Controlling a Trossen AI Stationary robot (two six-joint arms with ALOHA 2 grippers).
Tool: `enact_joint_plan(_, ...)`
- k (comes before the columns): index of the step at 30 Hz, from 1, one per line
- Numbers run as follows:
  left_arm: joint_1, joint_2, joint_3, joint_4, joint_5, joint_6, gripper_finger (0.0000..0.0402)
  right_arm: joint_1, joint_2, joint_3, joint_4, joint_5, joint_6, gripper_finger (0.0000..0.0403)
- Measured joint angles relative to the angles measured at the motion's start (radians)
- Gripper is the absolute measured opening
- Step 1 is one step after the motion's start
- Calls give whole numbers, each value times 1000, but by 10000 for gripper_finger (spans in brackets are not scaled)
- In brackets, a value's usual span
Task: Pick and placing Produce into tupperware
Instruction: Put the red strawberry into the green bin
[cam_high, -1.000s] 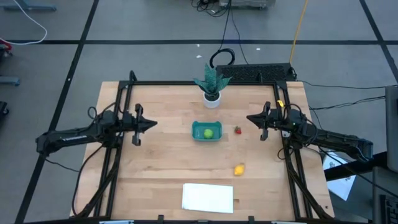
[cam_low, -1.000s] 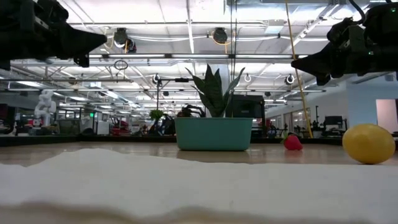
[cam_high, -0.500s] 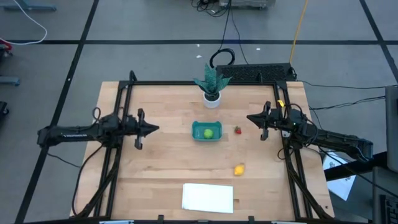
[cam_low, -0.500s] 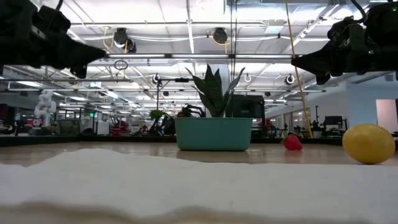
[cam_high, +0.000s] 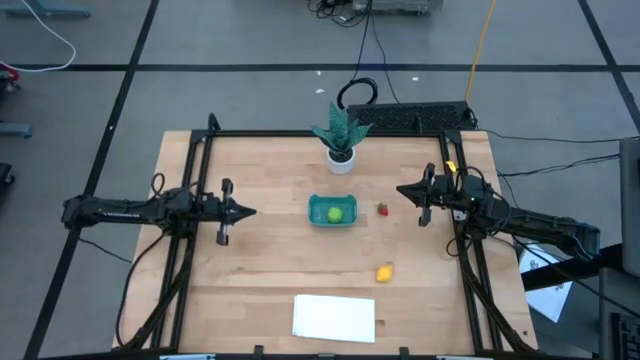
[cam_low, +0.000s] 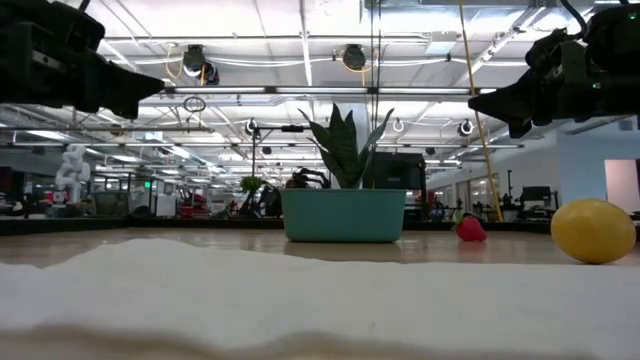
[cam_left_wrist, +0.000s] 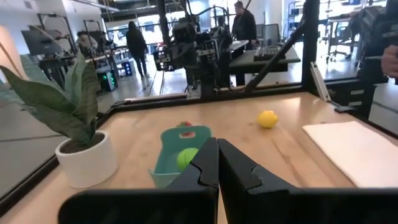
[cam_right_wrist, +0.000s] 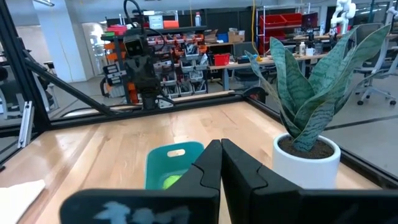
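Note:
The teal tupperware (cam_high: 333, 211) stands mid-table with the lime-green fruit (cam_high: 336, 213) lying in it. The tiny red fruit (cam_high: 382, 209) rests on the wood just right of it. The yellow fruit (cam_high: 384, 272) lies nearer the front edge. My left gripper (cam_high: 250, 211) is shut and hovers level to the left of the tupperware, pointing at it; the left wrist view shows its fingers (cam_left_wrist: 217, 163) closed, with the tupperware (cam_left_wrist: 177, 149) beyond. My right gripper (cam_high: 401, 190) is shut too, hovering level right of the red fruit; its fingers (cam_right_wrist: 221, 163) hold nothing.
A white pot with a green plant (cam_high: 341, 146) stands behind the tupperware near the far edge. A flat white sheet (cam_high: 334, 317) lies at the front edge. A black frame (cam_high: 200, 160) borders the table. People stand in the room beyond (cam_left_wrist: 134, 43).
My left gripper has swung toward the table's near edge and sunk a little. Its arm now lies level across the table, pointing straight at the tupperware. It has stayed shut. The fruits and the tupperware have not moved.

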Motion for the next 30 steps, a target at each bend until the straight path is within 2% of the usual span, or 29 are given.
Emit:
enact_joint_plan(13,0,0,0,4,6,12,19,0,22,0,-7,-2,16,0)
enact_joint_plan(23,0,0,0,25,0,61,2,0,131,52,0,-2,-2,0)
enact_joint_plan(30,0,0,0,24,-1,107,21,0,226,136,-31,-2,-13,0)
